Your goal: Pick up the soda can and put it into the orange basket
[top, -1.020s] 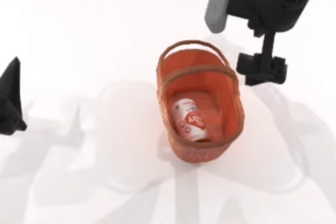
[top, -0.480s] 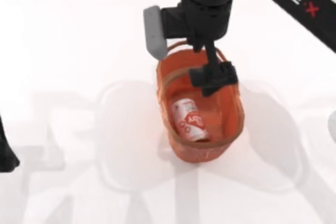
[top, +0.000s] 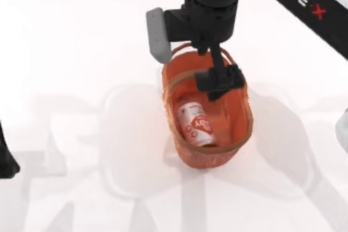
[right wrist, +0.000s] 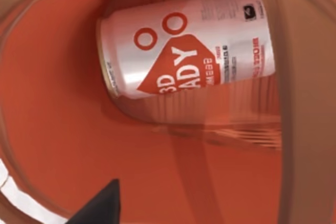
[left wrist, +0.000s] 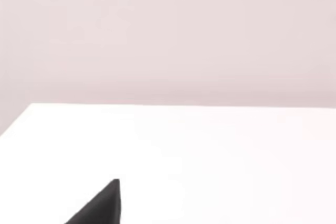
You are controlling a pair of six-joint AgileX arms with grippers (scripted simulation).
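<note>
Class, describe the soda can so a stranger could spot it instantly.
Find the oval orange woven basket at the table's middle. On its floor lies the small white cylindrical soda can, on its side. Its red logo and circles mark it out.

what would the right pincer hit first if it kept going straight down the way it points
Probably the oval orange woven basket's floor or arched brown handle, beside the small white red-logo soda can lying inside; depth is unclear.
</note>
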